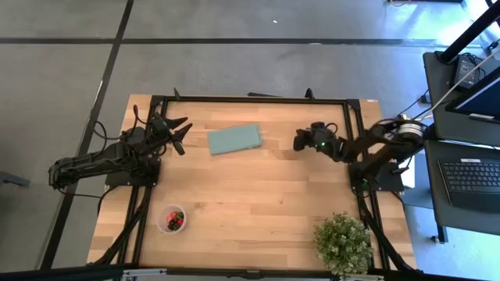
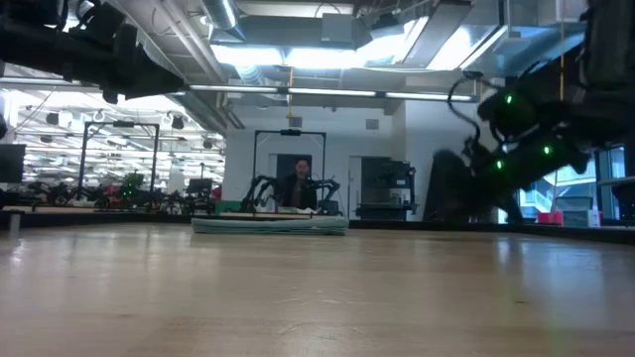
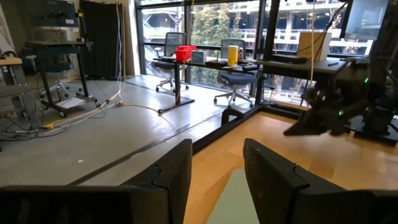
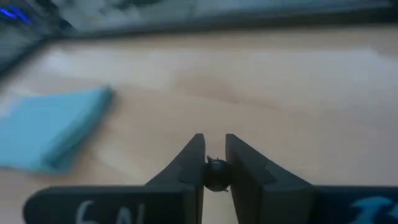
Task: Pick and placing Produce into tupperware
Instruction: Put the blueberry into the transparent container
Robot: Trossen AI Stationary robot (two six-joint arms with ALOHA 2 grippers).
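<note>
The tupperware (image 1: 172, 220), a small round clear cup, stands near the table's near left edge with red and dark produce (image 1: 175, 221) inside. My right gripper (image 1: 298, 141) hovers over the far middle of the table, right of the flat teal rectangle (image 1: 234, 139), and is shut on one dark berry (image 4: 216, 175). My left gripper (image 1: 180, 133) waits open at the far left, above the table; its fingers (image 3: 171, 177) point across the table past the teal rectangle. My right gripper (image 4: 214, 155) pinches a single small dark berry (image 4: 216, 175) between its two fingers. The berry is lifted clear of the wood, which shows beyond the fingers. How far back it sits cannot be told from this view along the fingers.
A bushy green potted plant (image 1: 343, 243) stands at the near right corner. The teal rectangle (image 4: 50, 127) lies flat on the far middle of the table. Black frame rails (image 1: 250, 99) border the table. A laptop (image 1: 471, 176) sits on a stand off the right side.
</note>
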